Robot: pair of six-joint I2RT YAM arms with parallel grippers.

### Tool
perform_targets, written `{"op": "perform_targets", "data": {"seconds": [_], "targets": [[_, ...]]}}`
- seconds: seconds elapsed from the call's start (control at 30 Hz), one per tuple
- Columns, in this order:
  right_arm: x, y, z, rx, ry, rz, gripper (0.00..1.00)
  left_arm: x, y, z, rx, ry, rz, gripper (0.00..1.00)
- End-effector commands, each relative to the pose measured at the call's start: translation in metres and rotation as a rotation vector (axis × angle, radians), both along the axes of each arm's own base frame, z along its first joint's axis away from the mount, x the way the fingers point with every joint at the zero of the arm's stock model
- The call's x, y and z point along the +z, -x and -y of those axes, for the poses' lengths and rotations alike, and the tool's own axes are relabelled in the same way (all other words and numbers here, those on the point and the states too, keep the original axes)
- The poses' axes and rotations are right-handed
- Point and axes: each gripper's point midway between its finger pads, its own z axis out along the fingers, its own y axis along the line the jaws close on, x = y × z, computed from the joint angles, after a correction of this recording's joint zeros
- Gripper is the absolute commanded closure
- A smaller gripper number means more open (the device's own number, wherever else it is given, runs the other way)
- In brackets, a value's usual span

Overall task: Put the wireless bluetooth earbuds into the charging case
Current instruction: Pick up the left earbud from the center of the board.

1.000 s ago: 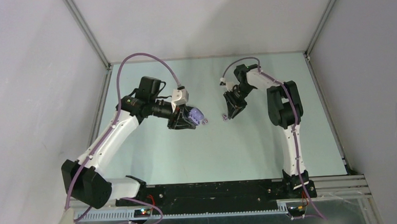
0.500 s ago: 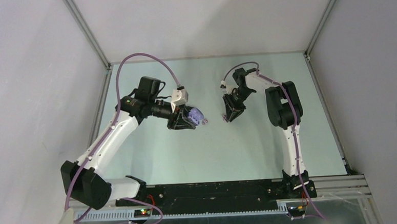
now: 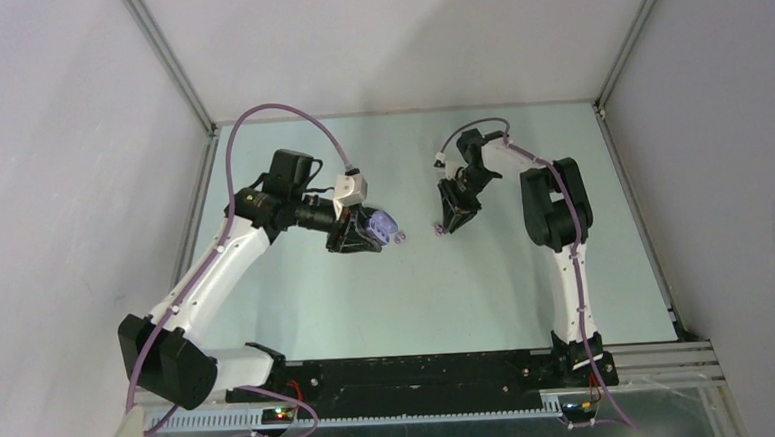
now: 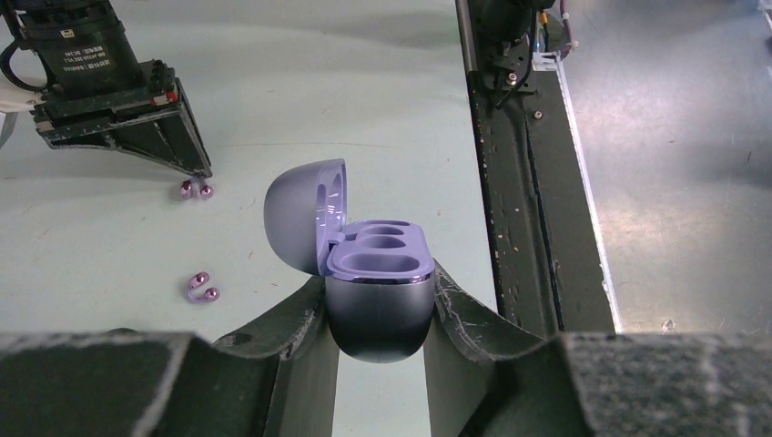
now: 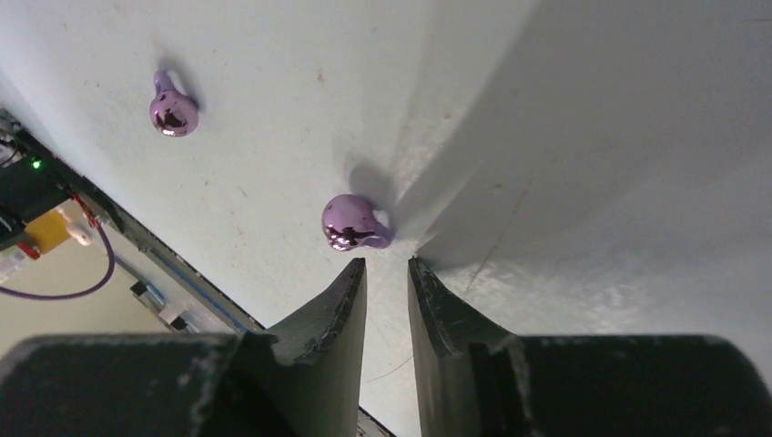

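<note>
Clamped on open case point(image 4: 373, 326) with left gripper point(image 4: 376, 280), both wells point(image 4: 387, 242) empty. With right gripper point(image 5: 387, 265) barely parted, holding nothing, just beside one earbud point(image 5: 350, 223).

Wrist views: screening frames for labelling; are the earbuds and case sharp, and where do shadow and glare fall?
Right wrist view: nearer earbud sharp, dark reflections on its gloss, broad shadow over the table. Left wrist view: charging case crisp, bright glare along its rim.

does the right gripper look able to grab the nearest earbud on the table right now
Likely yes, after opening wider. The earbud lies bare just past the right gripper, nothing between them, but the jaws' narrow gap looks tighter than the bud.
</note>
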Motion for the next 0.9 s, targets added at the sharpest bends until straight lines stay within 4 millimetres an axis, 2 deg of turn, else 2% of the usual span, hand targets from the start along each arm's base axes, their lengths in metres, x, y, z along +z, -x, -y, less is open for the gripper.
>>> {"op": "perform_targets", "data": {"seconds": [0.0,0.17,0.43,0.87], "targets": [[-0.007,-0.030,0.011,-0.029,0.041,0.092,0.74,0.009,0.005,0.000,-0.022,0.024,0.051,1.00],[0.003,-0.037,0.011,-0.041,0.022,0.122,0.76,0.009,0.005,0.000,-0.020,0.023,0.055,1.00],[-0.010,-0.027,-0.004,0.003,0.036,0.101,0.76,0.009,0.006,0.000,-0.021,0.020,0.056,1.00],[-0.015,-0.022,-0.011,0.014,0.022,0.079,0.73,0.007,0.005,0.000,-0.023,0.018,0.057,1.00]]}}
